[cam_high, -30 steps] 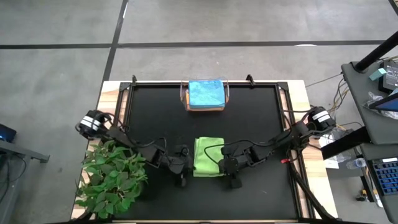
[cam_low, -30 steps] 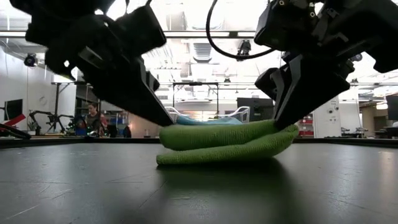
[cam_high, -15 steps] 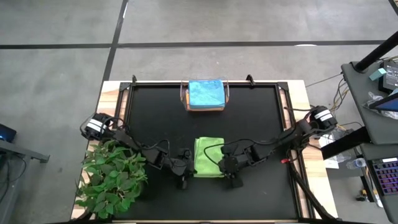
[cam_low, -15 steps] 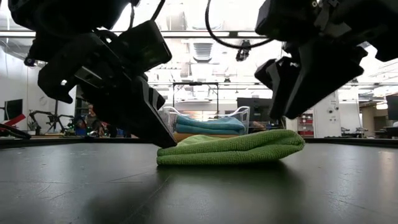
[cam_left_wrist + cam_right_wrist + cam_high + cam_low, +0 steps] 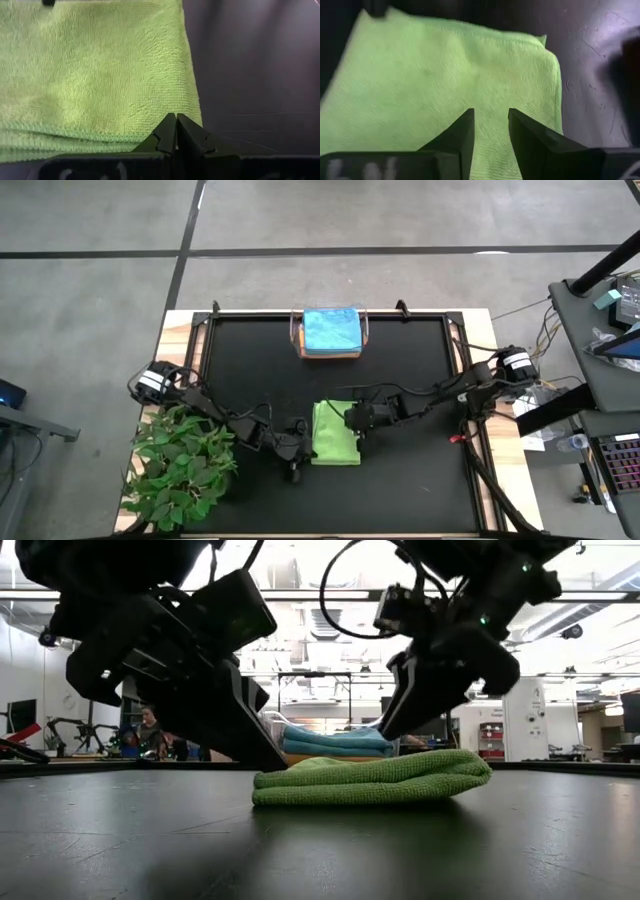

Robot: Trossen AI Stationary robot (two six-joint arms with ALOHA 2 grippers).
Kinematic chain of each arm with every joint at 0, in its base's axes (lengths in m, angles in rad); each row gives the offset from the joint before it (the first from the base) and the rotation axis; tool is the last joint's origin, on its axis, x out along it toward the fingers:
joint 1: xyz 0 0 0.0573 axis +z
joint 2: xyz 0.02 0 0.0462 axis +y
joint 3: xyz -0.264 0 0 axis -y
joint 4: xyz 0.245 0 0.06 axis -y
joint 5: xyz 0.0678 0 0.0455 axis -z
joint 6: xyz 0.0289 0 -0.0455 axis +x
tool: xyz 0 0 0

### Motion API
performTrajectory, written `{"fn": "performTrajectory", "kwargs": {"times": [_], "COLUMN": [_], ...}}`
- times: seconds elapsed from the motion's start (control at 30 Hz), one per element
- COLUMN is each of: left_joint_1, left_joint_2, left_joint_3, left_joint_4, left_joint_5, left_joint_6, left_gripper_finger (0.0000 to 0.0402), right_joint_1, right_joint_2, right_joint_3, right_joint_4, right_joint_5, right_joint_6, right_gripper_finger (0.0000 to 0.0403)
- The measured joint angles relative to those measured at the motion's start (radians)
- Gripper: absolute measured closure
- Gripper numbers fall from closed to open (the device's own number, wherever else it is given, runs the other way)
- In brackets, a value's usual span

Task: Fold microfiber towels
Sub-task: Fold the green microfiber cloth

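the lime green towel [image 5: 335, 446] lies folded on the black worktop [image 5: 420, 370], on the near side from the bin [image 5: 331, 334] holding the light blue towel [image 5: 331, 330]. left gripper [image 5: 174, 134] is fully closed, empty, tips at the towel's edge. right gripper [image 5: 491, 131] hangs part open over the towel's far right corner, gripping nothing. worry: if the left tips drag, they could snag an edge and flip the fold open.

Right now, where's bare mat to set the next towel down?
Free: black mat between the bin of folded towels and the lime green towel, plus the near right corner. Crowded: around the green towel, left gripper and right gripper flank it.
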Motion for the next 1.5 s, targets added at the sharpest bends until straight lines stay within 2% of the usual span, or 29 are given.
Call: {"fn": "performTrajectory", "kwargs": {"times": [0.13,0.3,0.47,0.67,0.83,1.03,1.1,1.27,1.5], "left_joint_1": [0.005,0.038,0.116,0.255,0.352,0.382,0.381,0.381,0.38], "left_joint_2": [-0.017,-0.037,-0.066,-0.074,-0.046,-0.008,0.002,0.023,0.018], "left_joint_3": [0.0,0.0,0.0,0.0,0.0,0.001,0.004,0.013,0.017], "left_joint_4": [0.001,-0.001,-0.001,-0.001,0.009,0.007,0.012,0.008,0.008], "left_joint_5": [-0.004,-0.007,-0.007,-0.007,-0.011,-0.009,0.0,0.095,0.101], "left_joint_6": [0.054,0.076,0.077,0.081,0.037,0.01,0.012,0.012,0.021], "left_gripper_finger": [0.0402,0.0402,0.0397,0.0353,0.0309,0.028,0.0278,0.0279,0.0279], "right_joint_1": [-0.005,-0.006,-0.01,-0.014,-0.018,-0.019,-0.023,-0.029,-0.029], "right_joint_2": [-0.017,-0.083,-0.164,-0.239,-0.243,-0.233,-0.232,-0.232,-0.232], "right_joint_3": [-0.056,-0.158,-0.272,-0.399,-0.483,-0.51,-0.509,-0.509,-0.51], "right_joint_4": [0.057,0.226,0.422,0.636,0.82,0.839,0.847,0.846,0.846], "right_joint_5": [0.007,0.014,0.018,0.03,0.038,0.039,0.038,0.039,0.039], "right_joint_6": [-0.078,-0.118,-0.175,-0.176,-0.182,-0.182,-0.181,-0.18,-0.171], "right_gripper_finger": [0.031,0.0333,0.0346,0.0351,0.0351,0.0351,0.0351,0.0351,0.0351]}}
